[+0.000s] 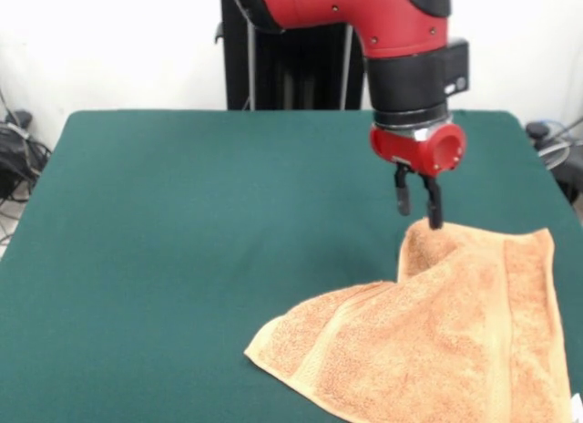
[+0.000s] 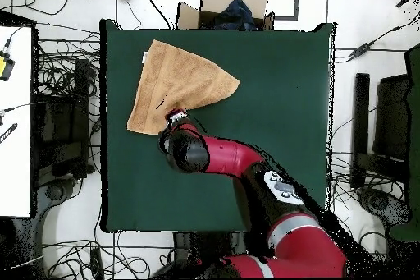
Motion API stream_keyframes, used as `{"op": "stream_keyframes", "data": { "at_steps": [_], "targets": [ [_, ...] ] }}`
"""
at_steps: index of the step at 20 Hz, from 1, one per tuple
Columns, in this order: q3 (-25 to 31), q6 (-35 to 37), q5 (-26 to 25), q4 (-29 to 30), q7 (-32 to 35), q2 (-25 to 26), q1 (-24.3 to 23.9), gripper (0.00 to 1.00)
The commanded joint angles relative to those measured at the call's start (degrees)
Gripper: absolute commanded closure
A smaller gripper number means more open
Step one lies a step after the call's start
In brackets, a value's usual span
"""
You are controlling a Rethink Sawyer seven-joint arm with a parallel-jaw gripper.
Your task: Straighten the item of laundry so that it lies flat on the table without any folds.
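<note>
— Where's the claw (image 1: 418, 204) right now?

— Hanging off the red arm (image 1: 364, 17), pointed down at a slight tilt. Its two dark fingers (image 1: 402, 197) stand a little apart with nothing between them, so it's released.

— And the towel (image 1: 437, 336)?

— Right under the tips. One finger's tip meets a raised, bunched corner of it in the front view; I can't tell whether it truly touches. From there the cloth spreads away from the robot, one side folded over into a slanted edge.

— Where on the table (image 1: 182, 259)?

— Seen from above, the towel (image 2: 176, 88) lies near the far corner, beyond the claw (image 2: 173, 115).
</note>
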Motion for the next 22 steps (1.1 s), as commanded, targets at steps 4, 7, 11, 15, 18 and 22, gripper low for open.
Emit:
{"op": "stream_keyframes", "data": {
  "at_steps": [4,7,11,15,18,22],
  "targets": [
    [5.9,-7.6,4.6,2.4,11.7,4.2,1.9,0.00],
    [6.1,-8.7,5.2,2.2,11.7,4.9,2.3,0.00],
    [5.7,-11.1,4.8,1.6,10.6,7.3,2.7,0.00],
    [5.2,-12.1,4.2,1.2,9.5,9.6,2.9,0.00],
    [5.0,-12.8,3.5,0.0,8.4,12.4,2.8,0.00],
    [4.6,-14.0,3.2,-2.3,7.4,15.8,3.3,0.00]
  ]
}}
